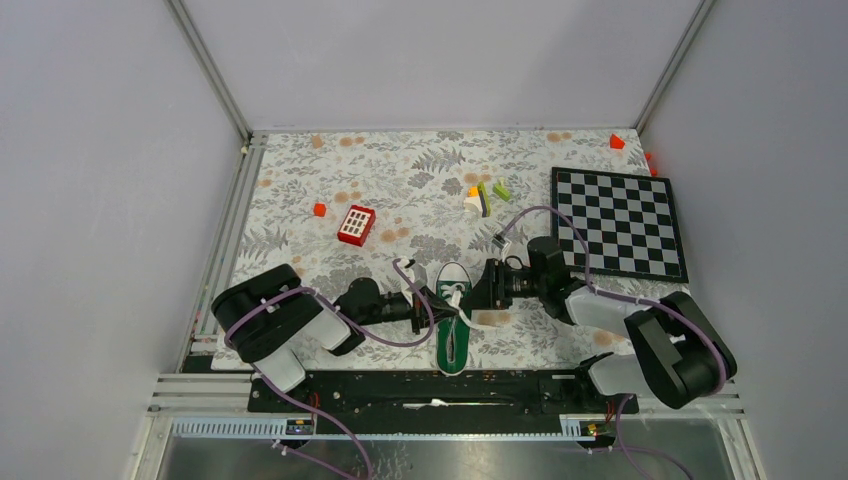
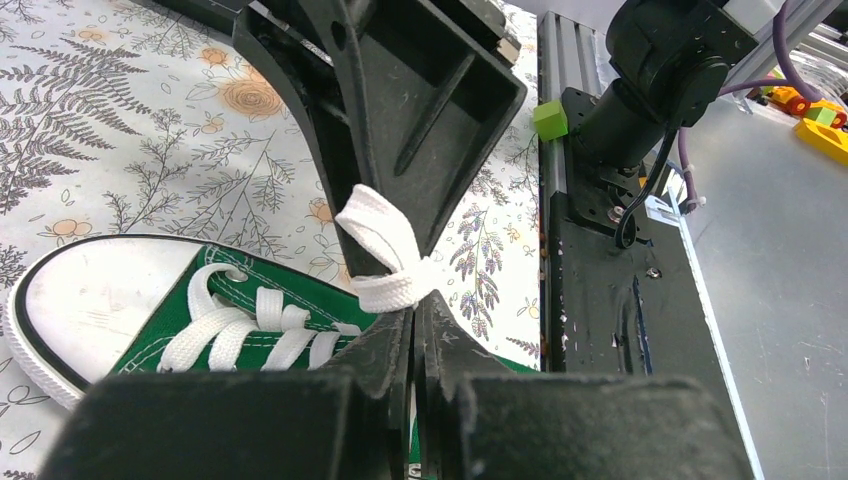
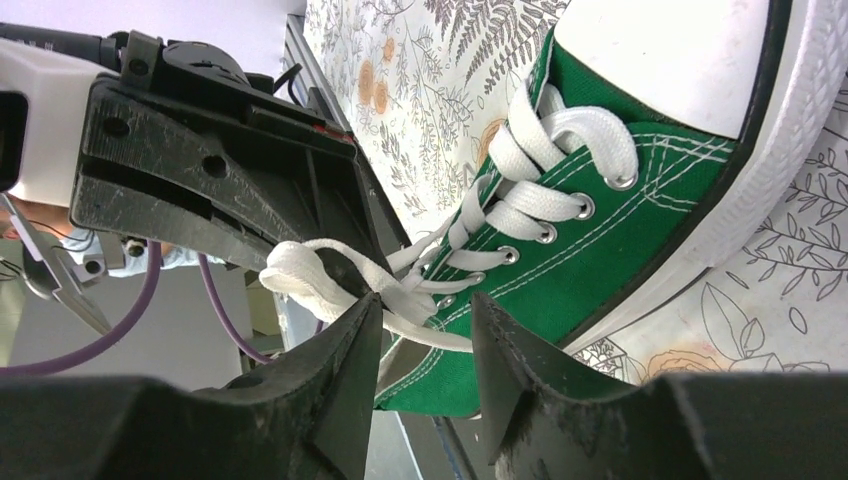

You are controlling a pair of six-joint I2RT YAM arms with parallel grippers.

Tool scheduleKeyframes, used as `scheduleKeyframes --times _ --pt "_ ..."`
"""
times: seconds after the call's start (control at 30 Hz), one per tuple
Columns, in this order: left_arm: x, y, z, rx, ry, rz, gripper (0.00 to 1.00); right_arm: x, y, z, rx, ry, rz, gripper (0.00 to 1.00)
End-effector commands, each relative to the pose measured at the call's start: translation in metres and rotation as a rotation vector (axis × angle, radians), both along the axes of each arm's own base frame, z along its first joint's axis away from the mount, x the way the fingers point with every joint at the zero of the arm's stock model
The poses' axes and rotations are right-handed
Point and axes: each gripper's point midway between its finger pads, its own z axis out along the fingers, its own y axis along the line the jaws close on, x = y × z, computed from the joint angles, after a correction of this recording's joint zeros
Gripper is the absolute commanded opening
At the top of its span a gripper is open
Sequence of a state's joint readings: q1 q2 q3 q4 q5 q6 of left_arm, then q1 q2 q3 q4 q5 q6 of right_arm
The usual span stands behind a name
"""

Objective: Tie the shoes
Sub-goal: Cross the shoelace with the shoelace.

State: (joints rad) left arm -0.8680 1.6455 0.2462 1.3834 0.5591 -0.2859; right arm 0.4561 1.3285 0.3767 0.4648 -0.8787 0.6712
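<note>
I count one green sneaker [image 1: 454, 350], lying at the table's [image 1: 300, 180] near edge between two arms. The left end effector [image 2: 413, 318] is pinched tight on one white lace [image 2: 385, 250]. The right end effector [image 3: 425, 340] stands half-open around the strands, gripping nothing. If I pull now, the lace may slip or the shoe may drag. Farther out are one chessboard [image 1: 618, 222] and one red-and-white block [image 1: 356, 224].

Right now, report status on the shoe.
Left fingers shut on lace. Right fingers open around lace. Shoe on its sole, no bow seen. Red block well away.
</note>
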Motion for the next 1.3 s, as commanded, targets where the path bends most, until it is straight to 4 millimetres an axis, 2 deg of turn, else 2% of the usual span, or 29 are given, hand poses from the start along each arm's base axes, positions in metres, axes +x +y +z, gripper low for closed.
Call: scheduleKeyframes --times 0.0,0.23,0.33,0.43,0.53,0.63,1.03,1.17,1.27 --pt "-0.005 0.0 0.023 -0.071 -0.056 -0.035 0.0 0.005 0.01 0.013 0.068 -0.036 0.022 0.44" --pt "-0.004 -0.001 0.024 -0.074 -0.055 -0.036 0.0 0.003 0.014 0.016 0.101 -0.021 0.044 0.36" --pt "-0.004 -0.001 0.024 -0.074 -0.055 -0.033 0.0 0.001 0.015 0.015 0.113 -0.007 0.042 0.26" --pt "-0.003 0.0 0.024 -0.073 -0.054 -0.026 0.0 -0.002 0.013 0.013 0.113 -0.003 0.034 0.11" --pt "-0.001 0.002 0.023 -0.07 -0.051 -0.013 0.0 -0.006 0.009 0.01 0.102 0.001 0.027 0.03" --pt "0.001 0.004 0.021 -0.065 -0.047 -0.001 0.0 -0.009 0.006 0.009 0.09 -0.009 0.018 0.0" --pt "0.002 0.003 0.018 -0.062 -0.019 0.006 0.0 -0.008 0.002 0.02 0.076 -0.066 -0.005 0.0" --pt "0.002 0.004 0.018 -0.063 -0.021 0.007 0.0 -0.009 0.0 0.016 0.056 -0.064 -0.009 0.01" --pt "0.002 0.004 0.02 -0.066 -0.023 0.005 0.0 -0.008 -0.002 0.007 0.017 -0.05 -0.016 0.32"
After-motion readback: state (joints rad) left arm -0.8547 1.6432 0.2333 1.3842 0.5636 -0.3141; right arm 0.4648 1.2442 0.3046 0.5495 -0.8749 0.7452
